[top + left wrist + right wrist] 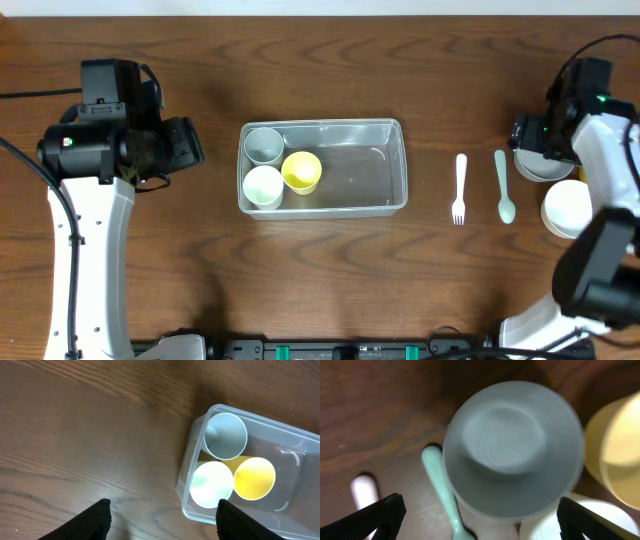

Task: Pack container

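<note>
So, left side first. The left gripper (165,505) is spread open with only bare tabletop (75,435) between its fingers (100,517); it isn't holding anything. The container (295,455) sits just ahead of it, off toward its right finger, flat on the wood. Closest to the gripper inside is a white cup (212,484). A yellow cup (255,478) is right next to that, and a grey-blue cup (226,436) is tucked in the corner beyond. All three are upright, mouths up, bunched at the gripper's end of the tub. The far end of the tub is bare plastic.

Now the right side. The right gripper (481,501) is opened really wide and hangs right over a grey bowl (512,450). The bowl is blurry in the wrist view, and I can't tell if the fingers touch it. A white bowl (570,527) pokes in near its right finger, and a yellow bowl (615,450) is out past that. On the left-finger side, a mint spoon (445,490) lies just beside the grey bowl. A white fork (365,490) is a bit further out. Overhead, both utensils lie between this gripper and the container.
</note>
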{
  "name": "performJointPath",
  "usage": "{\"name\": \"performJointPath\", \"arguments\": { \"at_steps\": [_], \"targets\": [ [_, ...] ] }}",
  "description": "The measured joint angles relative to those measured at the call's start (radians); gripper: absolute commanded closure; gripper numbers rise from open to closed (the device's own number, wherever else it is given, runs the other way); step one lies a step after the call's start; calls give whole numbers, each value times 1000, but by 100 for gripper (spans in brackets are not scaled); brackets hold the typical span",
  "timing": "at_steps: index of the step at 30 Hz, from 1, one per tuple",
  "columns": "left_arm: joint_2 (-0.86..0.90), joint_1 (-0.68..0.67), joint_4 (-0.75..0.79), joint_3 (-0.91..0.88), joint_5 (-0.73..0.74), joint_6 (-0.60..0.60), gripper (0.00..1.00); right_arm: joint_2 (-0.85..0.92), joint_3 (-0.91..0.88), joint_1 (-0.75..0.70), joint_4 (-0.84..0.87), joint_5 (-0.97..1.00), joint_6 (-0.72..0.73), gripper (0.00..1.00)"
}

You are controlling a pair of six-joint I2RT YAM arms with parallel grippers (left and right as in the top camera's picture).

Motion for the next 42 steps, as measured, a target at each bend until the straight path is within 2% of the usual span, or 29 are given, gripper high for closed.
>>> {"name": "performJointPath", "arguments": {
  "at_steps": [7, 13, 14, 21, 29, 32, 33, 42],
  "targets": [
    [0, 0, 0, 0, 0, 0, 32, 92, 0, 0, 45, -2, -5, 9],
    [0, 0, -5, 0, 0, 0, 32, 129, 0, 3, 53, -1, -6, 19],
    [0, 0, -5, 0, 0, 0, 32, 135, 0, 4, 53, -2, -7, 22],
    [0, 0, -6, 0, 0, 0, 32, 152, 0, 21, 57, -5, -18, 66],
    [0, 0, -6, 0, 0, 0, 32, 152, 0, 21, 55, -5, -16, 73],
    [0, 0, -6, 0, 0, 0, 32, 152, 0, 21, 56, -5, -16, 89],
    [0, 0, -6, 0, 0, 0, 32, 152, 0, 21, 58, -5, -16, 91],
    [0, 0, -6, 0, 0, 0, 32, 152, 0, 27, 67, 3, -5, 99]
  ]
}}
